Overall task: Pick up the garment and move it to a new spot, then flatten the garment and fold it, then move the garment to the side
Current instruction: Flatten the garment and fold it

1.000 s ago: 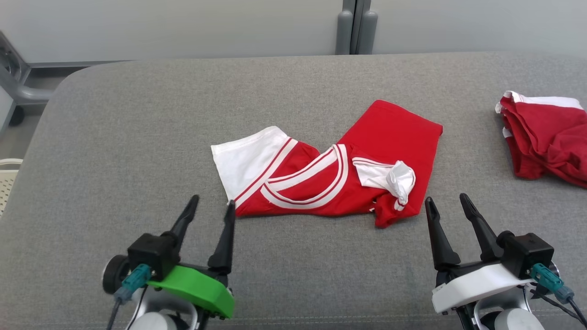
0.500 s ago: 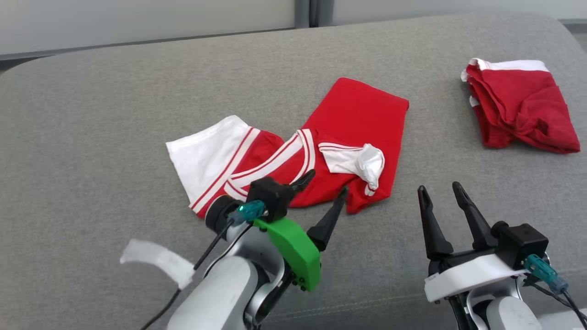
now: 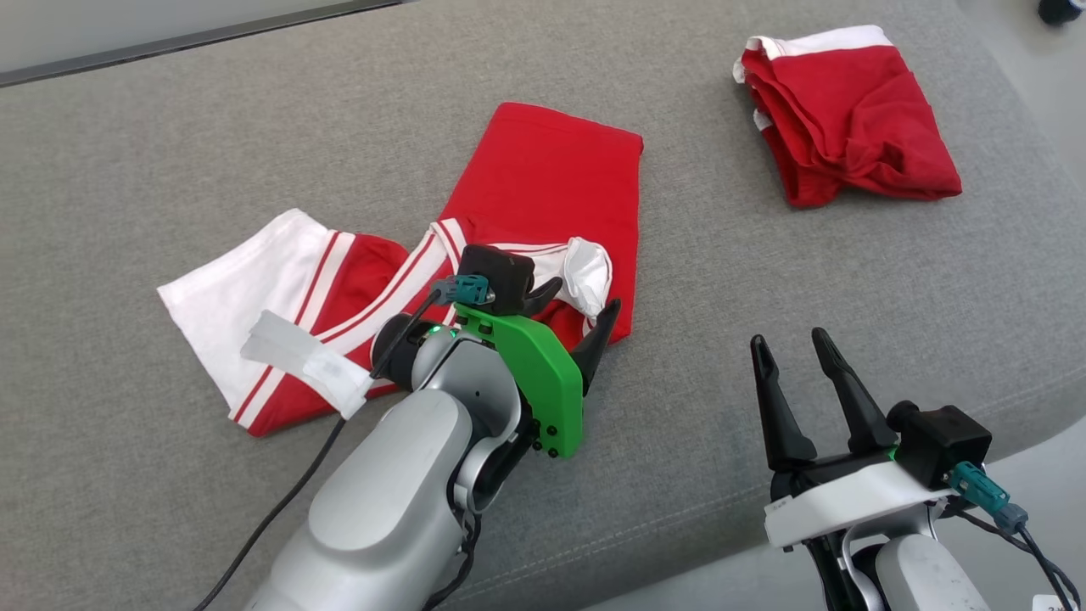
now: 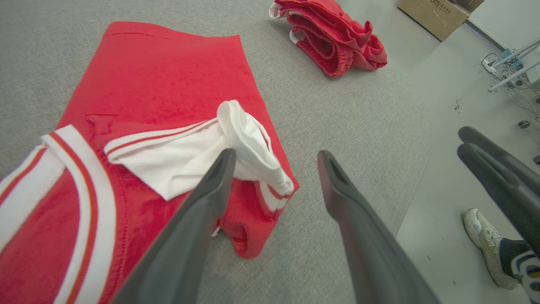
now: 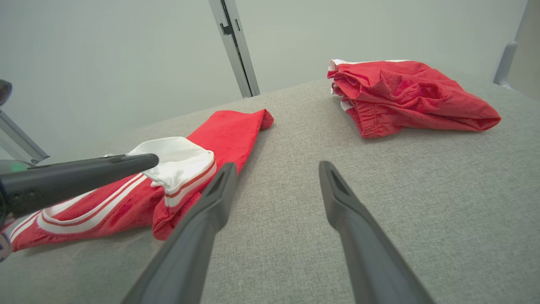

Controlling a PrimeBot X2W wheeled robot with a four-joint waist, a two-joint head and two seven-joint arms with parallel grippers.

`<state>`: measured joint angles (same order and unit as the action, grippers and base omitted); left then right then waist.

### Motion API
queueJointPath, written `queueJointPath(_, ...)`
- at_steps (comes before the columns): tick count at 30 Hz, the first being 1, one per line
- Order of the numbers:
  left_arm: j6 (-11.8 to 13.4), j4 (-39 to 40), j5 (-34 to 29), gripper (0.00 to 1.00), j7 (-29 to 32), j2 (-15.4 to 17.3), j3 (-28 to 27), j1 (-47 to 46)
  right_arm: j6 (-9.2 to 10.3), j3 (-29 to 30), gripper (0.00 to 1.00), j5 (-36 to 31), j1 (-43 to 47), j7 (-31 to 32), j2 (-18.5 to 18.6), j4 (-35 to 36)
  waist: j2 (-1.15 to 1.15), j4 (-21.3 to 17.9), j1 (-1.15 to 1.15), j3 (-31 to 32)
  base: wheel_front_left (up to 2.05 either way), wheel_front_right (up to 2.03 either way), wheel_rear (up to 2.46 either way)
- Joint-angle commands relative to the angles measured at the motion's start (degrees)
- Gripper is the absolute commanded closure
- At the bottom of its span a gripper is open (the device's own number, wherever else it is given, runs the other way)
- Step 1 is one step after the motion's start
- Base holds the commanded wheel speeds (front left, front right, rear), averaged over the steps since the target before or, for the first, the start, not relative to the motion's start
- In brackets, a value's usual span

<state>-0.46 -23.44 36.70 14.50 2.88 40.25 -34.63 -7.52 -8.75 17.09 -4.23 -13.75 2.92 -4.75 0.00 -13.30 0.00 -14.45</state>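
Crumpled red cotton shirt with white striped trim lies mid-bench. Left hand spread apart over its bunched white sleeve. Right hand spread apart, off the cloth. Risk: pinching the sleeve alone, so the shirt lifts twisted, drags, or slips free.

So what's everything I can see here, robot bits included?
shirt: one, red with white sleeves and stripes, rumpled in the middle of the cushion
second garment: one, red with white trim, bunched at the cushion's far right, apart from the shirt
cushion: one, grey fabric, under both
cardboard box: one, brown, on the floor beyond the cushion
shoe: one, pale, on a person's foot, on the floor beside the cushion
left fingers: two, dark, open, straddling the shirt's near corner by the bunched white sleeve
right fingers: two, dark, open, over bare cushion right of the shirt
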Motion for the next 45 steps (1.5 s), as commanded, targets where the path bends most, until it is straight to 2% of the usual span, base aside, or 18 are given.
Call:
queueJointPath(1,0.47,-0.58,1.06,0.00,-0.59,0.12,0.31,-1.35,0.07,-0.13,0.00,0.45,-0.96,-0.50,0.06,-0.31,0.00,-1.79,0.00,-1.63,0.00,0.00,0.00)
queueJointPath(3,1.54,-1.55,1.75,0.00,-1.30,0.16,0.62,-2.06,0.07,-0.08,0.00,0.45,-1.18,-0.69,0.06,-0.61,0.00,-1.76,0.00,-1.64,0.00,0.00,0.00)
queueJointPath(4,2.07,-2.05,2.04,0.50,-1.66,0.16,0.80,-2.36,0.07,-0.01,0.00,0.45,-1.24,-0.75,0.06,-0.74,0.00,-1.68,0.00,-1.60,0.00,0.00,0.00)
queueJointPath(5,2.72,-2.47,1.92,0.85,-2.41,0.16,0.87,-2.73,0.07,0.05,0.00,0.39,-1.32,-0.88,0.06,-0.87,0.00,-1.57,0.00,-1.55,0.00,0.00,0.00)
queueJointPath(6,3.18,-3.05,1.81,1.00,-2.64,0.15,1.09,-3.01,0.07,0.09,0.00,0.22,-1.50,-0.96,0.06,-0.90,0.00,-1.43,0.00,-1.52,0.00,0.00,0.00)
queueJointPath(12,4.58,-4.97,0.53,1.00,-5.29,0.28,1.65,-4.34,0.07,1.06,0.00,-0.31,-1.80,-1.21,0.07,-0.72,0.00,0.16,0.00,-1.53,0.00,0.00,0.00)
queueJointPath(17,6.10,-1.07,0.31,1.00,-10.09,3.30,-0.62,-1.02,0.07,1.96,0.00,-0.47,-1.06,-1.24,0.07,-0.66,0.00,2.23,0.00,-0.91,0.00,0.00,0.00)
queueJointPath(21,9.44,6.44,0.88,1.00,-13.67,8.07,-4.50,3.82,0.07,2.65,0.00,-0.66,-0.36,-1.08,0.07,-0.45,0.00,4.50,0.00,-0.22,0.00,0.00,0.00)
queueJointPath(22,9.44,6.44,0.88,1.00,-13.67,8.07,-4.50,3.82,0.07,2.65,0.00,-0.66,-0.36,-1.08,0.07,-0.45,0.00,4.50,0.00,-0.22,0.00,0.00,0.00)
queueJointPath(28,15.96,19.14,1.56,1.00,-16.28,15.83,-10.74,14.16,0.07,3.73,0.00,-1.42,0.35,0.10,0.07,0.34,0.00,8.06,0.00,0.50,0.00,0.00,0.00)
queueJointPath(32,20.12,24.90,3.02,1.00,-17.44,18.83,-15.18,20.79,0.07,4.48,0.00,-1.87,0.45,0.96,0.07,0.95,0.00,10.13,0.00,0.75,0.00,0.00,0.00)
queueJointPath(35,22.18,26.83,4.75,1.00,-18.18,20.00,-18.04,25.01,0.07,4.86,0.00,-2.03,0.52,1.54,0.07,1.43,0.00,11.09,0.00,0.77,0.00,0.00,0.00)
queueJointPath(40,23.47,26.96,7.85,1.00,-18.85,20.28,-21.09,30.55,0.07,5.19,0.00,-2.25,0.59,2.36,0.07,2.02,0.00,11.72,0.00,0.77,0.00,0.00,0.00)
queueJointPath(45,21.39,23.16,10.89,1.00,-20.97,19.14,-22.98,33.49,0.07,6.01,0.00,-2.03,0.70,2.77,0.06,2.14,0.00,11.75,0.00,0.71,0.00,0.00,0.00)
